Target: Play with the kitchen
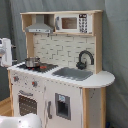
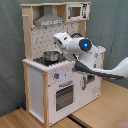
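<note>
the robot's white hand (image 2: 59,38) hangs above the stove end of the tall white and light-wood toy kitchen (image 2: 47,80), pointing toward the small shiny metal pot (image 2: 50,55) on the burner; whether its fingers are wide or narrow i cannot tell. in the first exterior view only a white piece of the arm (image 1: 5,52) shows at the first exterior view's left, beside that same pot (image 1: 32,62). further out along the kitchen (image 1: 75,95) sit the grey sink (image 1: 73,73) and the black curved faucet (image 1: 85,58), with the grey hood (image 1: 40,25) and the toy microwave (image 1: 75,22) on top. to do this step well, i judge the hand should descend slowly, centred over the pot's rim, staying clear of the hood overhead.
</note>
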